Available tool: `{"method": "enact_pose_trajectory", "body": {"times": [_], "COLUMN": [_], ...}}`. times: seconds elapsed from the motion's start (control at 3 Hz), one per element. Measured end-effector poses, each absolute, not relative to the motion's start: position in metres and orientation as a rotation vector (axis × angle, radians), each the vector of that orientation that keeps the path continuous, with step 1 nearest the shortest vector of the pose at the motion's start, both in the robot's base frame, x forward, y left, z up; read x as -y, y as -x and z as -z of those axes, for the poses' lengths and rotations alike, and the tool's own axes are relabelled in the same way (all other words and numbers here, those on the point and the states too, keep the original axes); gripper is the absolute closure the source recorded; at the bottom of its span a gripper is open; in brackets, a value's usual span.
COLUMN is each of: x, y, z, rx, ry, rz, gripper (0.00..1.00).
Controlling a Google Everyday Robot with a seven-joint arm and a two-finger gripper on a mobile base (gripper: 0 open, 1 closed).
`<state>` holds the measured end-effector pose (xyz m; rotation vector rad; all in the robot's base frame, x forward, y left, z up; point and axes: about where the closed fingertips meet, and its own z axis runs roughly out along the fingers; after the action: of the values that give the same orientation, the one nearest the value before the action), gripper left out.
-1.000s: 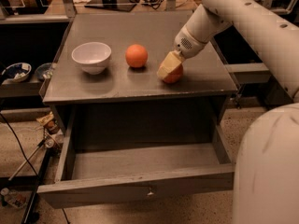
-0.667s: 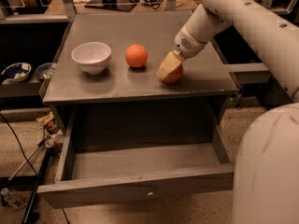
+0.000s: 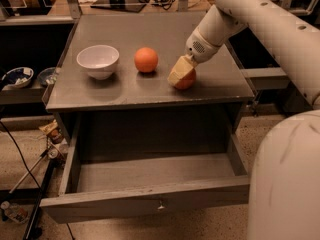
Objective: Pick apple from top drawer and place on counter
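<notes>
The apple point(image 3: 188, 80) is reddish and rests on the grey counter point(image 3: 150, 29), right of centre near the front edge. My gripper point(image 3: 180, 73) reaches down from the upper right on the white arm, and its beige fingers are opening at the apple's left and top sides. The top drawer point(image 3: 150, 203) is pulled fully open below the counter. Its inside shows nothing in it, and its small knob point(image 3: 160, 205) is at the middle of the front panel.
A plain orange fruit point(image 3: 146, 59) sits on the counter left of the apple. A white bowl point(image 3: 98, 60) stands further left. The robot's white body point(image 3: 287, 179) fills the lower right. Cables and a stand point(image 3: 35, 184) lie on the floor at the left.
</notes>
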<state>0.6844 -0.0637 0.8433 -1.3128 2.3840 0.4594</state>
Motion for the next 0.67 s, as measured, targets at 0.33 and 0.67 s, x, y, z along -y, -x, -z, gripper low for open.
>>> {"method": "enact_pose_trajectory", "body": {"times": [0.33, 0.67], "x": [0.0637, 0.0637], "y": [-0.6844, -0.6844], "z": [-0.8432, -0.8432], "rx": [-2.384, -2.384], "ry": [1.313, 1.313], "rz": [-0.459, -0.46], "gripper": [0.04, 0.0]}}
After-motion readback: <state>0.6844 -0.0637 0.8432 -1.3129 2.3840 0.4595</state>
